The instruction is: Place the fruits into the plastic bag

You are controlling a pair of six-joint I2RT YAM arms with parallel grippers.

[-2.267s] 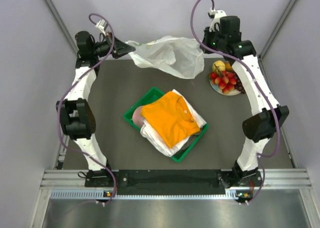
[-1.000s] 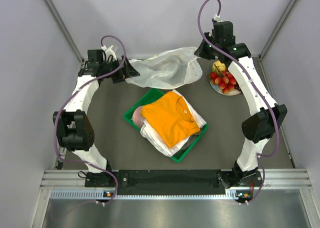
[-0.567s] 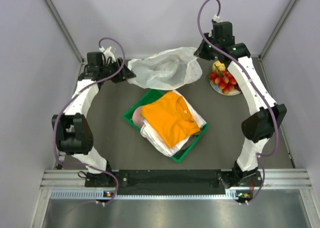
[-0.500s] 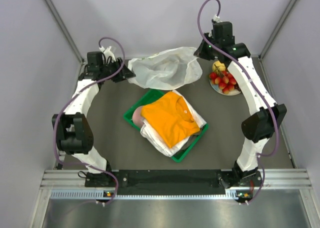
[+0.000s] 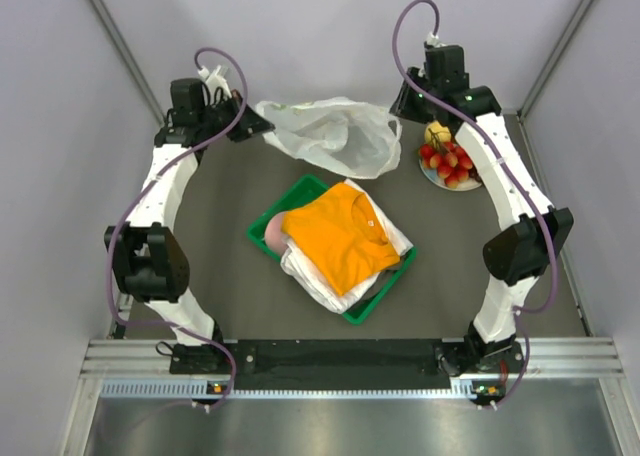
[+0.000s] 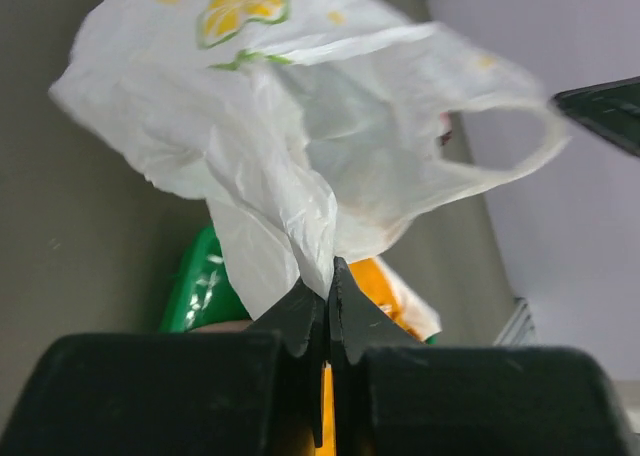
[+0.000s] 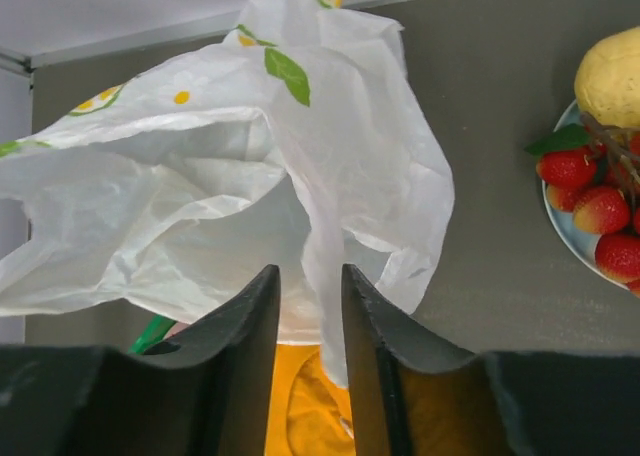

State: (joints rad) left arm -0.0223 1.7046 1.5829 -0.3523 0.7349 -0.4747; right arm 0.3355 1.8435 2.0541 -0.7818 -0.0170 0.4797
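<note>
The white plastic bag point(image 5: 335, 136) with citrus prints hangs crumpled at the back of the table. My left gripper point(image 5: 260, 126) is shut on a fold of its left edge point(image 6: 300, 206), pinched at the fingertips point(image 6: 328, 276). My right gripper point(image 5: 398, 106) is at the bag's right side; its jaws stand apart point(image 7: 310, 271) with a loose strip of the bag point(image 7: 330, 236) hanging between them, not pinched. The fruits lie on a pale plate point(image 5: 432, 176) to the right: red strawberries point(image 5: 450, 161), a yellow pear point(image 5: 437, 133), dark grapes point(image 5: 478, 171). Strawberries point(image 7: 590, 191) and the pear point(image 7: 612, 76) show in the right wrist view.
A green tray point(image 5: 365, 311) in the middle of the table holds folded orange point(image 5: 340, 236) and white clothes and a pink rounded item point(image 5: 273, 232). Grey walls stand close behind and to both sides.
The bag was stretched wide between both grippers; now its right side has dropped from the right gripper and it hangs bunched. The left gripper moved down.
</note>
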